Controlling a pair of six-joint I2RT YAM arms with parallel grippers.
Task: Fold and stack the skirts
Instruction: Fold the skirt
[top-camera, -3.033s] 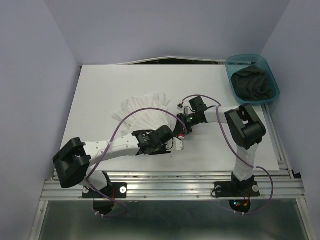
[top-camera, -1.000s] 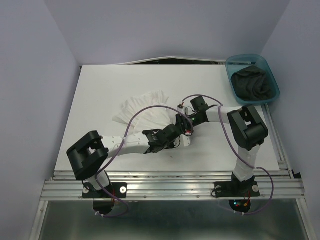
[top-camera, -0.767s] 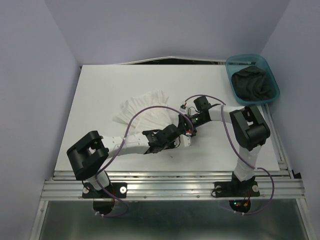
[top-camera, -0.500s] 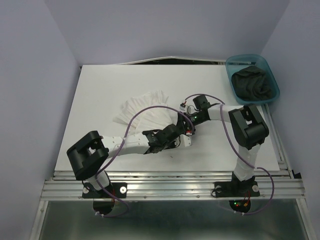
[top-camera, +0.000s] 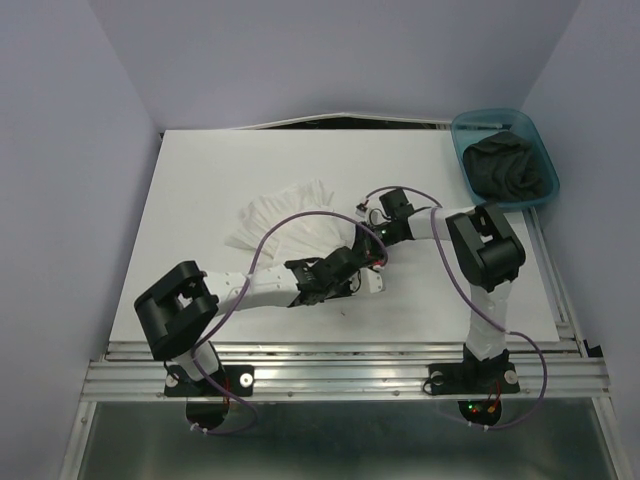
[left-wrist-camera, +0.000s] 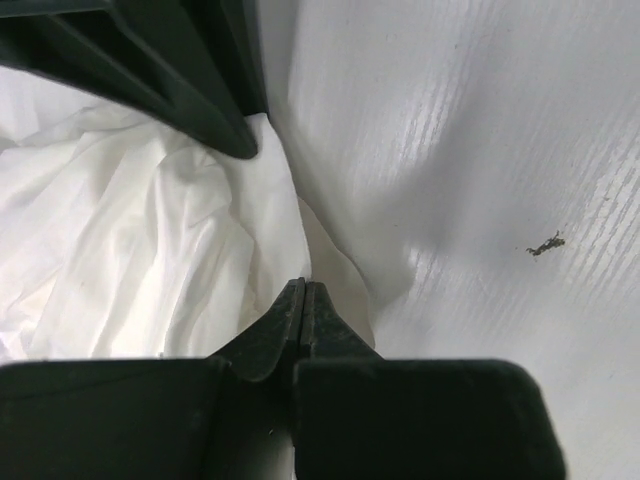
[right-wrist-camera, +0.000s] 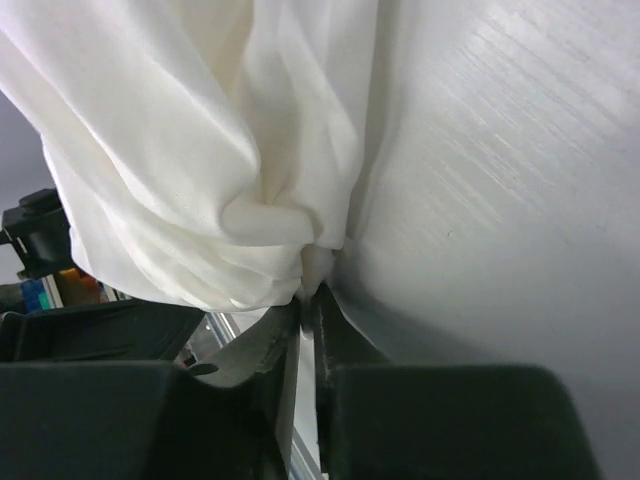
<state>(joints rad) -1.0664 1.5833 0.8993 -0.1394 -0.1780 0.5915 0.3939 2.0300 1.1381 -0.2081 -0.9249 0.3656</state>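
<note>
My left jaws and right jaws are clamped side by side on one edge of the white ruffled cloth skirt (top-camera: 295, 213) spreading beyond them; I should lift both evenly, keeping it taut.

Robotics lab test cell: a plain white table (top-camera: 200, 170) boxed in by bare pale lavender panels (top-camera: 70, 140) on the left, far and right. Two black-and-white robot arms (top-camera: 250, 290) trailing purple cables (top-camera: 258, 250) are bolted to an aluminium rail frame (top-camera: 340, 378) along the near edge, small status lights (top-camera: 470, 407) glowing at the right arm's base
</note>
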